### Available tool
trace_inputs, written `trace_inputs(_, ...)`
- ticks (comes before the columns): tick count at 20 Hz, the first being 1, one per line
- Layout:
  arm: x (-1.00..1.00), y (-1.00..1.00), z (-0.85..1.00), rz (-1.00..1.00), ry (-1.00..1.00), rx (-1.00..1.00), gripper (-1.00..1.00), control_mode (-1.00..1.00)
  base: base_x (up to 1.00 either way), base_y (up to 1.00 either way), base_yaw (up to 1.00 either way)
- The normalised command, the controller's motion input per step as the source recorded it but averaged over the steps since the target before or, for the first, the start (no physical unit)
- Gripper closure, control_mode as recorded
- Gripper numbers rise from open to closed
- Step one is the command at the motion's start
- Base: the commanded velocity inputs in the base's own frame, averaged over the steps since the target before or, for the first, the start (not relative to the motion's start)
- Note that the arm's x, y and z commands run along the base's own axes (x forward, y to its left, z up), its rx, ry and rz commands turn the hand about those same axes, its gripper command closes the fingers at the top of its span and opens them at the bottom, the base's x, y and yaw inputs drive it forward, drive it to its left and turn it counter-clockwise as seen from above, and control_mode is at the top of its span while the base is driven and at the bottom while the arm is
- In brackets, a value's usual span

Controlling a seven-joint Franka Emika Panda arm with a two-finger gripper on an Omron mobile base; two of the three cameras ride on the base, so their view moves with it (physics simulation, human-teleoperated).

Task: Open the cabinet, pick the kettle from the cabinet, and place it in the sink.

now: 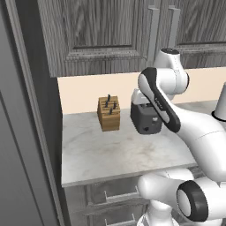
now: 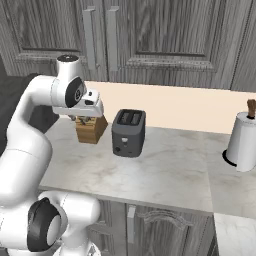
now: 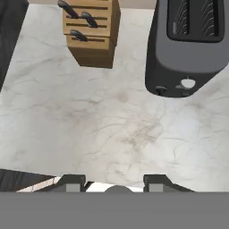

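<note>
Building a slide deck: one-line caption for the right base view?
Franka arm raised before the closed cabinet, with knife block, toaster and paper towel roll on the marble counter.

The arm's hand hangs over the marble countertop (image 2: 165,170), its gripper (image 2: 84,118) hidden behind the wrist — jaw state unclear. Just behind and below it sits a wooden knife block (image 2: 91,129); to its right the dark toaster (image 2: 129,132); far right, a paper-towel roll (image 2: 243,141). Above — the cabinet (image 2: 160,35), doors closed.

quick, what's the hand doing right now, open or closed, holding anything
Hand: open, its two tips set apart with nothing between them, above the bare counter in front of the toaster and knife block.
</note>
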Motion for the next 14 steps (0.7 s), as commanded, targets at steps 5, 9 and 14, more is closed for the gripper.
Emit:
trace_inputs(5, -0.11, 0.0, 0.0, 0.0, -0.1, 0.0, -1.0, -1.0, 0.0, 0.0, 0.0)
trace_inputs(9, -0.33, 0.0, 0.04, 0.0, -0.4, 0.0, -1.0, -1.0, 0.0, 0.0, 0.0)
trace_inputs(14, -0.31, 0.0, 0.21, 0.0, -0.42, 0.03, -1.0, -1.0, 0.0, 0.0, 0.0)
